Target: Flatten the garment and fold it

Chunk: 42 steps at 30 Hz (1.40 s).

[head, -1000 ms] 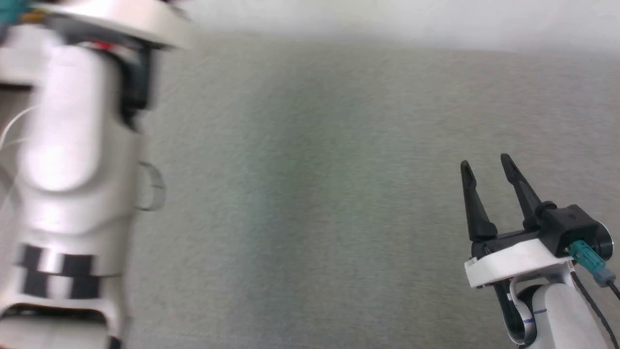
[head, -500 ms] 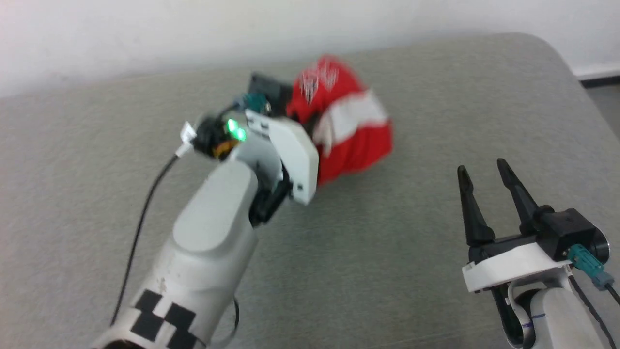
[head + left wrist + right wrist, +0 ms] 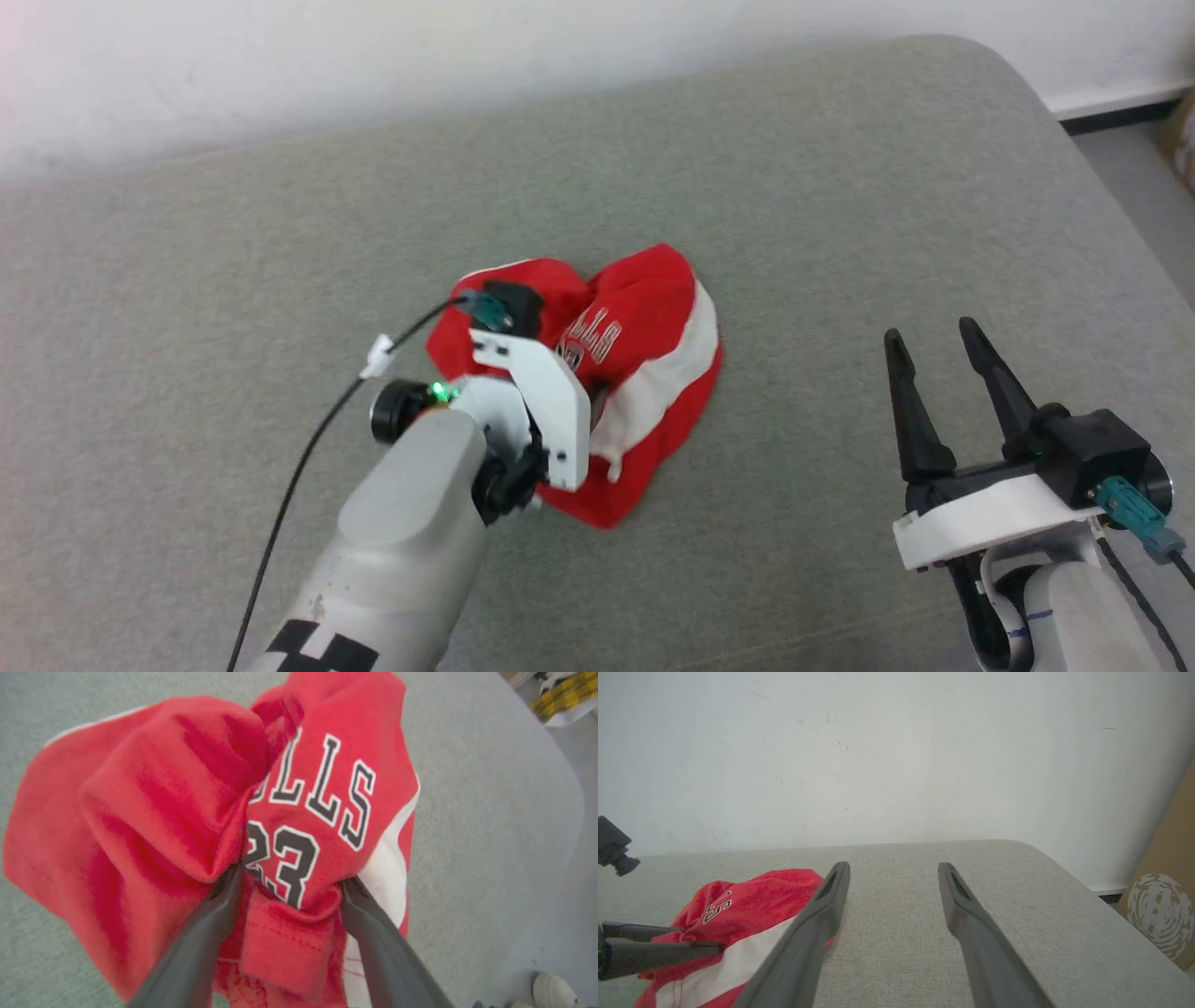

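My left gripper (image 3: 289, 882) has its two fingers spread wide over the garment (image 3: 653, 327), with a fold of red cloth bulging up between them. Both tips are buried under the folds, so I cannot tell whether they reach the grey padded surface (image 3: 794, 187) below. In the head view my own white wrist plate (image 3: 546, 411) hides those fingers.

The garment lies crumpled in a heap near the middle of the surface, with a white band down its right side. The print is partly folded away. My left wrist view reads "LLS" over "23" in dark, white-edged characters, and the start of the word is lost in a crease. In the head view the same print is small and hard to read.

My right gripper (image 3: 931, 330) is at the near right, well apart from the garment, with its fingers wide and nothing between them. Its wrist view shows my left fingers side-on, reaching into the red cloth. It also takes in the pale wall (image 3: 878, 742) and a cardboard box (image 3: 1164, 905) cut off at the far right.
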Available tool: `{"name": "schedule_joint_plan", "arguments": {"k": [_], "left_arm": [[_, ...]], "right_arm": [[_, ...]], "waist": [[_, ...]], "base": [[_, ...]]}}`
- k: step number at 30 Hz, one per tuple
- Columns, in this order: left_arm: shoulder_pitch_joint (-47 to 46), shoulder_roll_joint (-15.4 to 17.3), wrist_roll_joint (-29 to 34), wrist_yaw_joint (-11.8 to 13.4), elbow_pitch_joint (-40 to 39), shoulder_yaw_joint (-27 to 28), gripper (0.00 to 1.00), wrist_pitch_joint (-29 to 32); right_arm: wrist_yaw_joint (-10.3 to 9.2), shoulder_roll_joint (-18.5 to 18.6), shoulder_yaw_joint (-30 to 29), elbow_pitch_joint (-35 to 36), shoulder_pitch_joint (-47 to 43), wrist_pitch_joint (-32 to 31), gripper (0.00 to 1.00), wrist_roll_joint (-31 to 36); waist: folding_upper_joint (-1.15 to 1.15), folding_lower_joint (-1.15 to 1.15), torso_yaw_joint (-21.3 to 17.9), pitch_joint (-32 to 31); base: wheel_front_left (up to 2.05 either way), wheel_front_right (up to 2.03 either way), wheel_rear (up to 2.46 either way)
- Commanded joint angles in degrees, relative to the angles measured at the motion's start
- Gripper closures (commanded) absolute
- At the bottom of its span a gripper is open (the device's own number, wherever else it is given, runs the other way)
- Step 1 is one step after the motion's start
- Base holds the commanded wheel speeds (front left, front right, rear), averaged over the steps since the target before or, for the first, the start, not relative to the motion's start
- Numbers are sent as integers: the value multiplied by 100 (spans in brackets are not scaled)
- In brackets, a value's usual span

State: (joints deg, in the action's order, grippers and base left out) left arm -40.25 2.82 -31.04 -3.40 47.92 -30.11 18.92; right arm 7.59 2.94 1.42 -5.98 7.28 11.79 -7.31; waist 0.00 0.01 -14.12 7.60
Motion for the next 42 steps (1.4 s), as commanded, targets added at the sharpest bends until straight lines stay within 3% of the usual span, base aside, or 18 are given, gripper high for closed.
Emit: {"name": "schedule_joint_plan", "arguments": {"k": [1, 7, 10, 18, 26, 34, 42], "left_arm": [[62, 13, -43, 42, -96, 78, 0, -219], [152, 188, 72, 183, -1016, 591, 0, -2671], [392, 377, 241, 267, -1452, 774, 0, -3297], [1710, 618, 973, 368, -3404, 1786, 0, -3390], [2907, 462, 1541, 178, -4100, 2446, 0, -3391], [3180, 150, 1732, -8, -4394, 2814, 0, -3392], [3014, 23, 1733, -124, -4467, 2872, 0, -3392]], "right_arm": [[-10, -6, 9, 0, -34, 8, 0, -29], [-10, -6, 31, 39, -36, -20, 0, 9], [-10, -6, 33, 65, -63, -55, 0, 30], [-10, -6, 109, 138, -126, -165, 0, 98], [-10, -6, 510, 149, -189, -504, 0, 297], [-10, -6, 1358, -556, -71, -2100, 0, 602], [-10, -6, 1521, -1408, 440, -3311, 0, 657]], "waist": [[0, -1, 229, -45], [0, -1, 584, -122], [0, -1, 743, -174], [0, -1, 1077, -272], [0, -1, 1340, -279], [0, -1, 1708, -22], [0, -1, 2056, 292]], "base": [[0, 0, 0], [0, 0, 0], [0, 0, 0], [0, 0, 0], [0, 0, 0], [0, 0, 0], [0, 0, 0]]}}
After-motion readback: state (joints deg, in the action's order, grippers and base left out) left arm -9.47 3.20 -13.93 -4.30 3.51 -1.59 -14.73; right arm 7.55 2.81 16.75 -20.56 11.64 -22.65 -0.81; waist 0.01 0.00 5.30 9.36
